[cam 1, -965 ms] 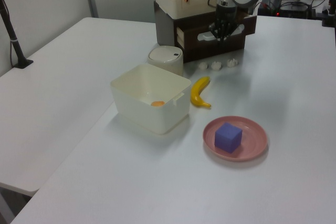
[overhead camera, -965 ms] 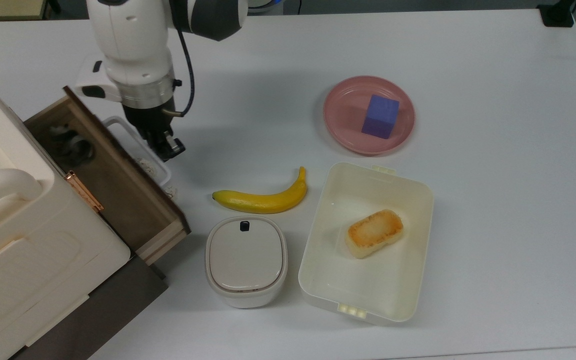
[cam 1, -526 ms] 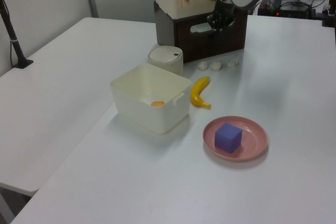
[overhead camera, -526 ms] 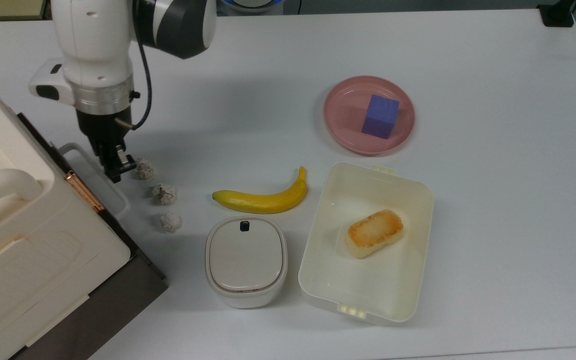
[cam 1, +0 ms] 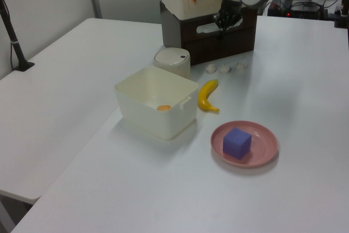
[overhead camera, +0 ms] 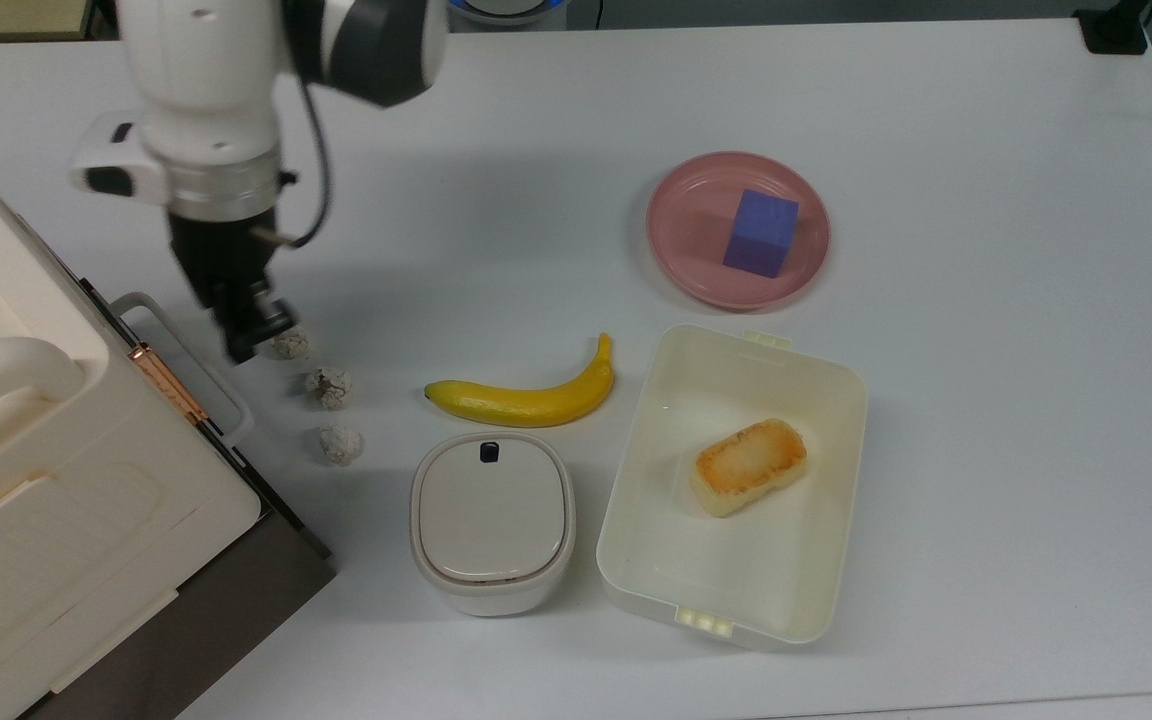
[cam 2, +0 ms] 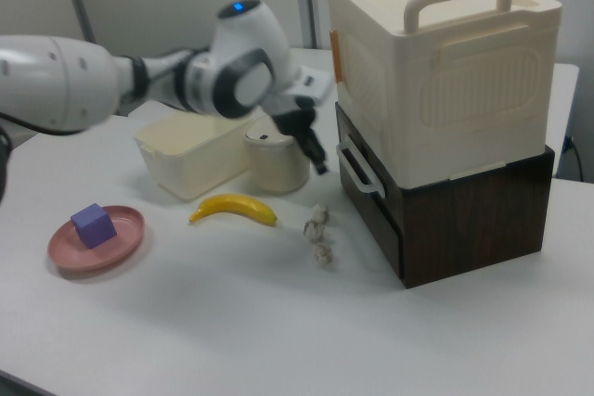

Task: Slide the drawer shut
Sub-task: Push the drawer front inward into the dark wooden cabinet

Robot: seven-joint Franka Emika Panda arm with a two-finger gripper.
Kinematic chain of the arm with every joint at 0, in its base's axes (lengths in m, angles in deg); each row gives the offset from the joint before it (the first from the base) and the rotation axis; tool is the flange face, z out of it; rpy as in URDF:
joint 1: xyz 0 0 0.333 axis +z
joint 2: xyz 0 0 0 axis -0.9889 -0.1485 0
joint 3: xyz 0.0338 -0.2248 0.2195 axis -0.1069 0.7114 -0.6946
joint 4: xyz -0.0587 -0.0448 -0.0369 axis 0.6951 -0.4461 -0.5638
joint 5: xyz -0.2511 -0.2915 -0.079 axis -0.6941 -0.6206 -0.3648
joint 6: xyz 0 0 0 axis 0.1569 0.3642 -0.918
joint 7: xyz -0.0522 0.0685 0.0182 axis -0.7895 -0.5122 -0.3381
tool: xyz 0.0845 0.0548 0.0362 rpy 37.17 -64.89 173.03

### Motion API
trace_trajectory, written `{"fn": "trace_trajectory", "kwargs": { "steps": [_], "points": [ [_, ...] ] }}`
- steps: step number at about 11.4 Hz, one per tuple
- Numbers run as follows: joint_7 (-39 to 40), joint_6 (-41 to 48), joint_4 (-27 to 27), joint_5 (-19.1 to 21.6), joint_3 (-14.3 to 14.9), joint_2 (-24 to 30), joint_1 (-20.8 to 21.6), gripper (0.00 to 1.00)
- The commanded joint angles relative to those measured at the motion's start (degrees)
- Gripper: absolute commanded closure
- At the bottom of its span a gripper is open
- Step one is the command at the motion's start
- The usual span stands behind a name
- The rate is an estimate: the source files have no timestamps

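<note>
The drawer (cam 2: 376, 215) sits pushed into the dark brown cabinet, its front panel flush with the cabinet face. Its white loop handle (cam 2: 357, 172) sticks out toward the table. In the top view the handle (overhead camera: 194, 358) juts from under the cream box. In the left view the drawer front (cam 1: 240, 31) looks level with the cabinet. My gripper (overhead camera: 254, 332) hangs just off the handle on the top view's right, fingers shut and holding nothing. It also shows in front of the drawer in the left view (cam 1: 223, 21) and the right view (cam 2: 316, 160).
Three crumpled white balls (overhead camera: 328, 386) lie on the table beside the gripper. Further to the top view's right are a banana (overhead camera: 526, 400), a lidded white container (overhead camera: 492, 520), a cream tub (overhead camera: 626, 480) with a bread piece, and a pink plate (overhead camera: 686, 230) bearing a blue cube (overhead camera: 760, 232). A large cream box (overhead camera: 36, 450) tops the cabinet.
The drawer went from wide open to fully pushed in, uncovering the three white balls. My gripper moved to the top view's left with it, then backed off slightly to the right.
</note>
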Motion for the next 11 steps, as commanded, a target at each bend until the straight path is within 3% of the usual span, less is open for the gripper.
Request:
{"fn": "trace_trajectory", "kwargs": {
  "steps": [1, 2, 4, 6, 10, 11],
  "points": [
    [17.37, 16.42, 2.87, 0.41, 0.98, 7.89, 8.13, 0.75],
    [19.94, 18.90, 2.96, 0.93, 0.98, 9.56, 9.98, 0.57],
    [25.04, 25.22, 2.96, 0.94, 0.98, 14.55, 12.71, 0.00],
    [27.70, 30.76, 2.61, 0.94, 0.37, 18.00, 13.43, 0.00],
    [28.05, 33.69, 1.82, 1.37, -1.03, 18.98, 12.47, 0.00],
    [28.32, 33.77, 1.82, 1.81, -3.13, 18.89, 10.46, 0.00]
  ]
}}
